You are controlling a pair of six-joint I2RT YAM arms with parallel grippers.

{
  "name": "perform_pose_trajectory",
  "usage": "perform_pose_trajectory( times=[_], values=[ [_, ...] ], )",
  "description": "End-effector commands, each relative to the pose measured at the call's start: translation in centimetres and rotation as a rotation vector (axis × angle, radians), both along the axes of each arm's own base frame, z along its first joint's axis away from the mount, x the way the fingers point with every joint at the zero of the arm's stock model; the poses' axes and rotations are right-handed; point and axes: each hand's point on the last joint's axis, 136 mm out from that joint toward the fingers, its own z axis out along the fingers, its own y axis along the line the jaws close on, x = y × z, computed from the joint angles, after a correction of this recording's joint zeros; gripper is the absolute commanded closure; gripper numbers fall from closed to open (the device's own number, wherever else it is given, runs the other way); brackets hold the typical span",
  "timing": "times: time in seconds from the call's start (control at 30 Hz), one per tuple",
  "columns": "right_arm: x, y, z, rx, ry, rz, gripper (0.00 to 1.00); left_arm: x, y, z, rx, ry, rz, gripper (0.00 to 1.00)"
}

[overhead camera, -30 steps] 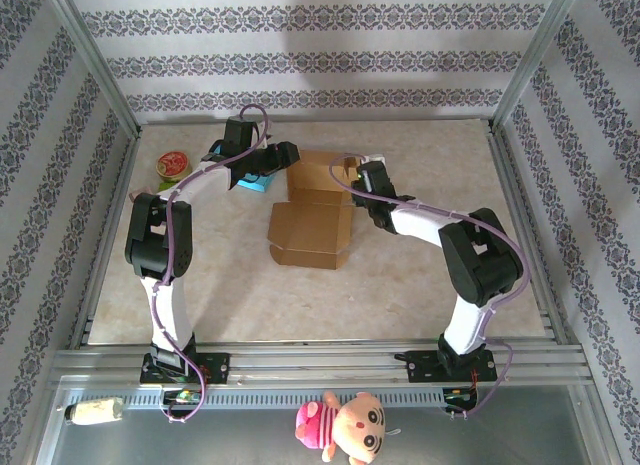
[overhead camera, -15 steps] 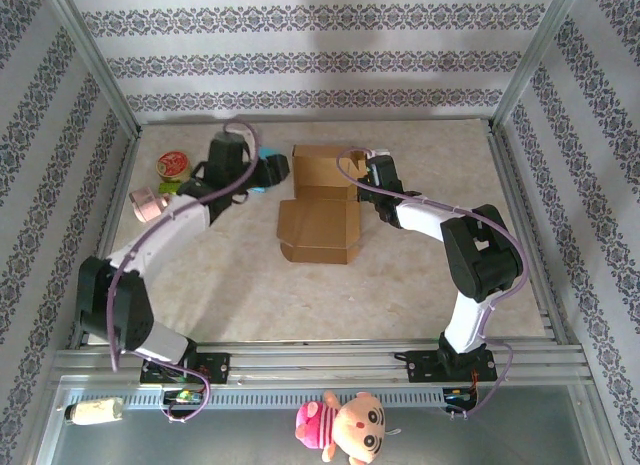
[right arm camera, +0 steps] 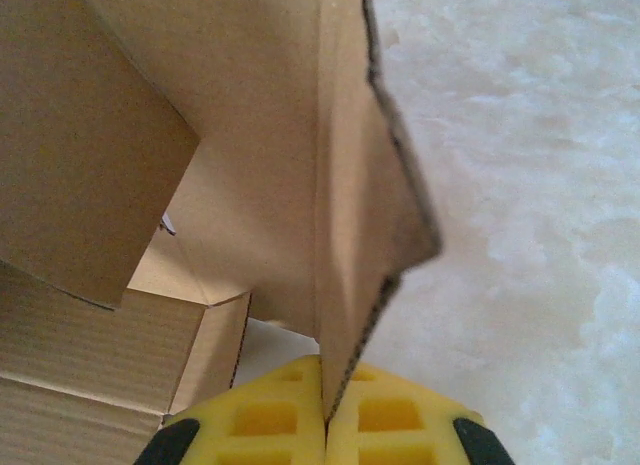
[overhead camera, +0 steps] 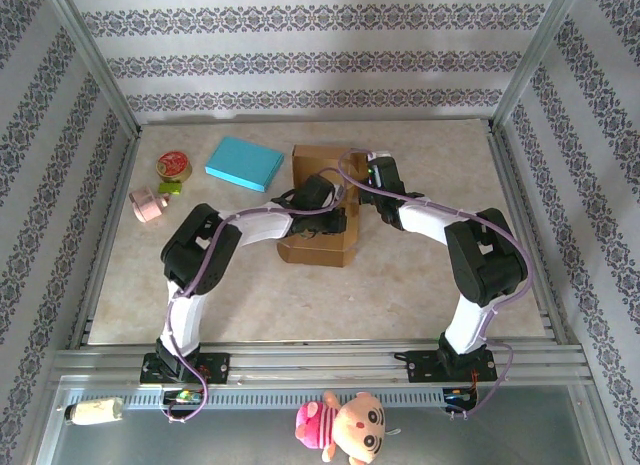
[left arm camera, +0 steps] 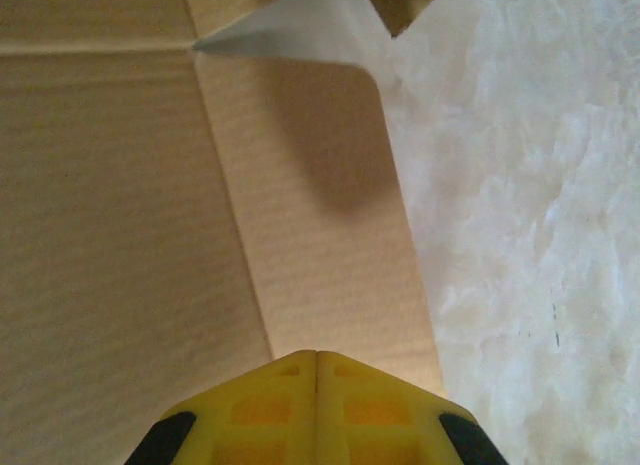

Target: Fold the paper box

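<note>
The brown paper box [overhead camera: 318, 163] lies partly unfolded in the middle of the table, its back panel upright. My left gripper [overhead camera: 328, 207] hangs over the box's flat middle, shut with nothing between its yellow fingers [left arm camera: 270, 405]. Right below the tip of that gripper [left arm camera: 316, 355] is a flat cardboard panel [left arm camera: 120, 235] with a rounded side flap [left arm camera: 320, 185]. My right gripper [overhead camera: 368, 180] is at the box's right side. In the right wrist view that gripper [right arm camera: 325, 370] is shut on the edge of an upright flap [right arm camera: 350, 185].
A blue flat pad [overhead camera: 244, 163] lies at the back left. Beside it are a red round tin [overhead camera: 174, 165], a small green item [overhead camera: 168, 187] and a pink object [overhead camera: 148, 204]. A doll [overhead camera: 345, 425] sits below the front rail.
My left arm has swung from the back left over to the box and shut its jaws, uncovering the blue pad. The right gripper has closed on the flap.
</note>
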Motion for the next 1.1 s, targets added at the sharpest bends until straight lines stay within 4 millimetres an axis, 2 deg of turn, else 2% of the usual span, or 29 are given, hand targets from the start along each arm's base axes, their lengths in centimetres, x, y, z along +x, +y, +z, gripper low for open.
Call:
perform_pose_trajectory(
  times=[0.0, 0.1, 0.23, 0.53, 0.63, 0.83, 0.93, 1.07],
  values=[
    [-0.4, -0.5, 1.1, 0.023, 0.0, -0.024, 0.96, 0.7, -0.5, -1.0, 0.024, -0.006, -0.036, 1.0],
    [-0.6, -0.8, 1.4, 0.038, 0.025, -0.054, 0.93, 0.9, 0.3, -3.5, 0.075, 0.014, -0.035, 1.0],
    [-1.0, -1.3, 1.8, 0.088, 0.089, -0.152, 0.93, 1.3, 0.5, -5.2, 0.093, 0.03, -0.033, 1.0],
    [-3.0, 0.1, 0.9, 0.271, 0.22, -0.278, 0.93, 2.3, -0.5, -5.3, 0.042, 0.029, -0.022, 1.0],
    [-4.2, 1.0, -0.4, 0.28, 0.236, -0.307, 0.92, 2.6, -0.7, -5.2, 0.029, 0.03, -0.022, 1.0],
    [-6.9, 1.5, -4.4, 0.28, 0.287, -0.341, 0.93, 3.2, -0.5, -4.9, 0.0, 0.035, -0.009, 1.0],
    [-7.8, 1.0, -6.0, 0.23, 0.287, -0.35, 0.93, 3.4, -0.5, -4.5, -0.01, 0.033, -0.011, 1.0],
    [-8.2, 0.3, -6.9, 0.16, 0.28, -0.354, 0.93, 3.4, -0.7, -3.3, -0.04, 0.019, -0.01, 1.0]
  ],
)
